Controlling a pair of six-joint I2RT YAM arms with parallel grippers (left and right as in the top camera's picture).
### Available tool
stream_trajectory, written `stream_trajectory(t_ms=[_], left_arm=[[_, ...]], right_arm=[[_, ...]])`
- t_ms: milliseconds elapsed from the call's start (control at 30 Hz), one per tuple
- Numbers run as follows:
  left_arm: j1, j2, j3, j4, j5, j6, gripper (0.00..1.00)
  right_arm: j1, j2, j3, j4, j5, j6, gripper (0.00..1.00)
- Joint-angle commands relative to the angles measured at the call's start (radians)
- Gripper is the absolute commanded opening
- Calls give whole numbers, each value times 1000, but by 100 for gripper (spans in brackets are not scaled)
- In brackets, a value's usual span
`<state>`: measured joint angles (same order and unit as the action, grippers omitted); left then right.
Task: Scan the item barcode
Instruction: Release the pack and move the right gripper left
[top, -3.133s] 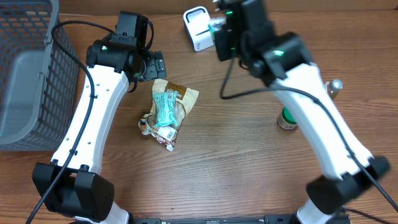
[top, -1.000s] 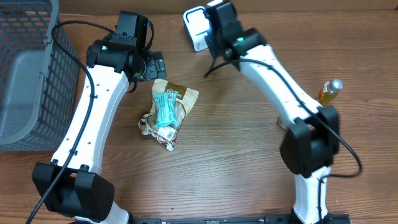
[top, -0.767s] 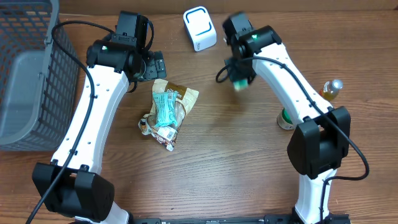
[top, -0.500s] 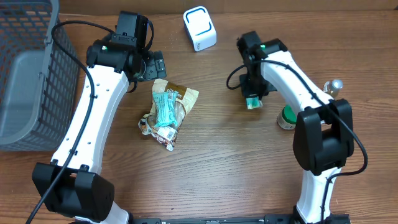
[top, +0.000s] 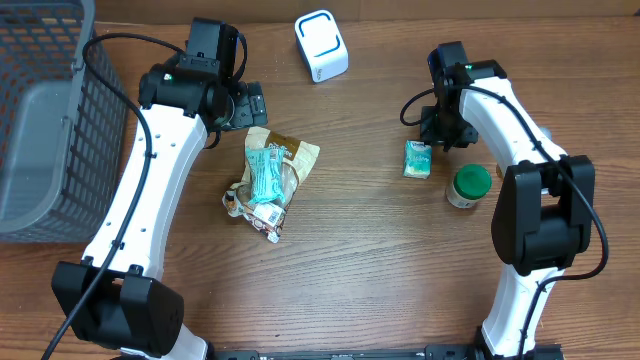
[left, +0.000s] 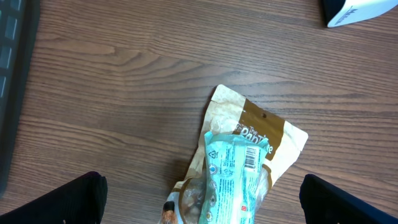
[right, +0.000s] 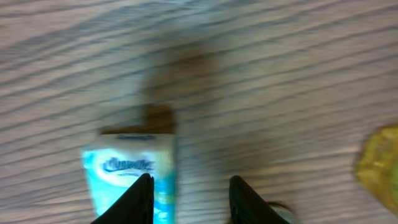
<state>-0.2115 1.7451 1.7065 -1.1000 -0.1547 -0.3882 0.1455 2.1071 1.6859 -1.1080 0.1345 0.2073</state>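
On the wooden table (top: 360, 260), the small teal packet (top: 417, 158) lay flat near a green-lidded jar (top: 468, 186), well apart from the white scanner (top: 321, 45). The right gripper (top: 441, 128) hung just beside it, jaws parted, holding nothing; the left gripper (top: 247, 104) gaped wide, empty.

The right gripper (top: 441, 131) swung from the scanner (top: 321, 46) toward 4 o'clock and let go. The packet (top: 417, 158) now lies at the jar's (top: 468, 186) 10 o'clock.
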Motion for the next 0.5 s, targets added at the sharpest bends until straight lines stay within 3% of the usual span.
stream_trajectory(t_ms=[0, 233, 333, 467], left_arm=[[-5, -12, 17, 0, -10, 15, 100], [-5, -12, 17, 0, -10, 15, 100], [-5, -12, 17, 0, -10, 15, 100], [-5, -12, 17, 0, -10, 15, 100]], right_arm=[[11, 1, -5, 21, -172, 6, 37], [60, 1, -5, 80, -634, 6, 39], [101, 1, -5, 98, -684, 7, 41], [175, 1, -6, 113, -687, 49, 58]])
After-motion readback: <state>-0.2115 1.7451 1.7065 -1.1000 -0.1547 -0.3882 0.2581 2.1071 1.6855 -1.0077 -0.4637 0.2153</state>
